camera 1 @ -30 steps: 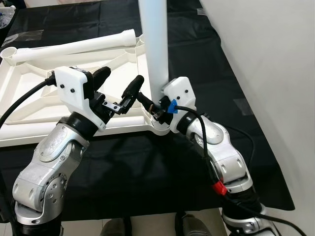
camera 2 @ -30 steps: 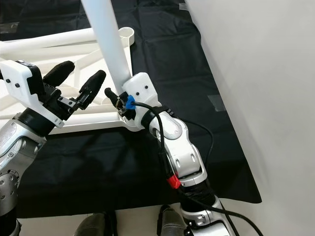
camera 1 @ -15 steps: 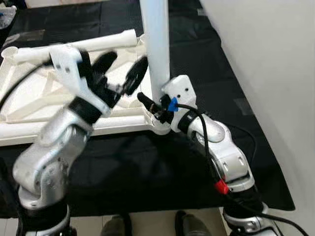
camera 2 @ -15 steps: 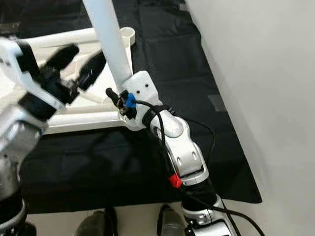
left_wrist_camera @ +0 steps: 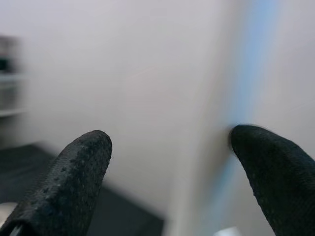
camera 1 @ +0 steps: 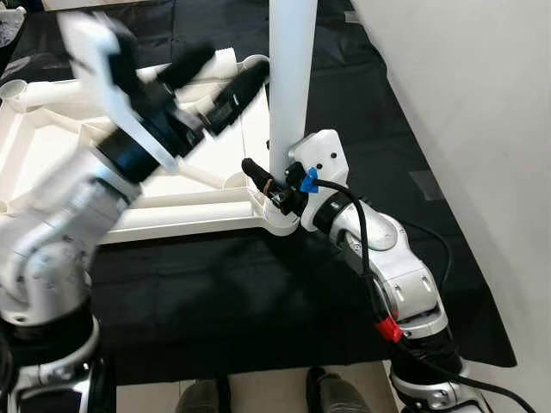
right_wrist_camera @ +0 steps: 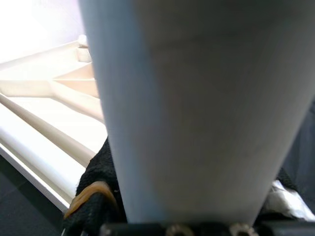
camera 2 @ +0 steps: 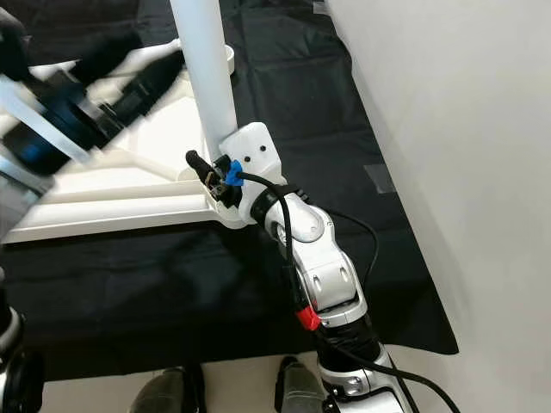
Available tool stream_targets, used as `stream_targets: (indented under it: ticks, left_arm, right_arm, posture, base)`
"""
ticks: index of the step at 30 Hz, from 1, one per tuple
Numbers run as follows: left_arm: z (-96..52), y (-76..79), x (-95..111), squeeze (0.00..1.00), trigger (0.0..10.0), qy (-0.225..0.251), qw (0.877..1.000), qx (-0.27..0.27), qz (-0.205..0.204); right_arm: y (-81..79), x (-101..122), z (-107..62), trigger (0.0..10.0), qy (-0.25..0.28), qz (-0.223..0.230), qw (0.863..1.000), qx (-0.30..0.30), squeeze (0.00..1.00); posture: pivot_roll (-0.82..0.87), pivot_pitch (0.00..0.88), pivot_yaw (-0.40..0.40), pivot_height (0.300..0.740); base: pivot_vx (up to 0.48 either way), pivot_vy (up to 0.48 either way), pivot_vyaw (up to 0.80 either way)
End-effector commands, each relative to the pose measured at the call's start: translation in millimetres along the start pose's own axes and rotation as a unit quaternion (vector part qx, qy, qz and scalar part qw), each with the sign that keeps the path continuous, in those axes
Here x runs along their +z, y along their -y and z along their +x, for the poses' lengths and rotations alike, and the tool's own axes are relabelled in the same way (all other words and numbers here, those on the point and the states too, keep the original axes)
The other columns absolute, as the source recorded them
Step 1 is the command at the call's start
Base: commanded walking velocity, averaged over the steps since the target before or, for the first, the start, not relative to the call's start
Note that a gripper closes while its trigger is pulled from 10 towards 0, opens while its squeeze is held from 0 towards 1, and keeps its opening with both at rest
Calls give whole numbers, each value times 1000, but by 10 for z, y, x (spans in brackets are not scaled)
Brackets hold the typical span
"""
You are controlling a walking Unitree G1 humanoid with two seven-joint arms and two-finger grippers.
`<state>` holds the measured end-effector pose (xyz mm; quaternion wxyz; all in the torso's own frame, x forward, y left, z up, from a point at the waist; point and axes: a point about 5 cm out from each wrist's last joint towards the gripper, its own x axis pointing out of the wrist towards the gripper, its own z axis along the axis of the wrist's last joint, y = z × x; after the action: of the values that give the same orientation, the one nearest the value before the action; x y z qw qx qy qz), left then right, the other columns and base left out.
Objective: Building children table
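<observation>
While the right gripper (camera 1: 274, 185) clamps the upright leg (camera 1: 291, 77) at its base, mid-frame, the left gripper (camera 1: 211, 82), blurred, fingers spread and empty, hangs upper left over the tabletop (camera 1: 52, 155) on black cloth (camera 1: 215, 284).

The left hand (camera 1: 209, 79) has swung up from the tabletop's near edge toward twelve o'clock, motion-blurred, fingers still spread, now reaching the upright leg (camera 1: 292, 77) from nine o'clock. The leg, leaning a second ago, now stands nearer plumb in the tabletop's (camera 1: 52, 163) corner socket.
</observation>
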<state>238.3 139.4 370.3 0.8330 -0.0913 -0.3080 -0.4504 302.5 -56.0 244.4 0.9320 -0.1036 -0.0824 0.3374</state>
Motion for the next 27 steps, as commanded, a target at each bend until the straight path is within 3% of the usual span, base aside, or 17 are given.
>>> stream_targets:
  ticks: [1,5,8,11,14,17,21,24,26,27]
  left_arm:
    - [-17,54,35,0,10000,5,1000,-28,-7]
    - [-105,219,232,0,10000,58,991,-111,-46]
    - [-129,262,302,0,10000,48,988,-139,-38]
    - [-191,163,228,0,10000,3,994,-106,-4]
    - [-190,82,169,0,10000,-18,996,-87,5]
    - [-119,-27,73,0,10000,-38,997,-67,15]
    - [119,-155,-42,0,10000,-28,998,-55,15]
    - [241,-171,-78,0,10000,-22,998,-60,5]
    - [400,-142,-158,0,10000,-27,996,-84,-14]
    - [400,-142,-158,0,10000,-27,996,-84,-14]
  right_arm:
    - [-117,-381,2,10000,-95,36,995,23,0]
    - [-124,-378,6,10000,-94,37,995,24,0]
    - [-122,-376,5,10000,-94,38,995,24,0]
    - [-120,-367,3,10000,-92,38,995,23,0]
    - [-117,-364,7,10000,-92,38,995,23,0]
    - [-118,-356,10,10000,-91,39,995,24,0]
    - [-126,-347,13,10000,-89,40,995,26,0]
    - [-128,-338,11,10000,-87,40,995,25,0]
    - [-126,-321,8,10000,-85,40,995,24,0]
    - [-126,-321,8,10000,-85,40,995,24,0]
  posture:
    - [10,303,21,740]
    - [7,302,20,740]
    - [6,300,20,740]
    - [4,297,21,740]
    - [6,295,16,740]
    - [9,295,13,740]
    - [5,291,16,740]
    - [2,290,18,740]
    - [-1,292,22,740]
    - [-1,292,22,740]
  base:
    - [0,0,0]
    - [0,0,0]
    - [0,0,0]
    - [0,0,0]
    - [0,0,0]
    - [0,0,0]
    - [0,0,0]
    - [0,0,0]
    - [0,0,0]
    - [0,0,0]
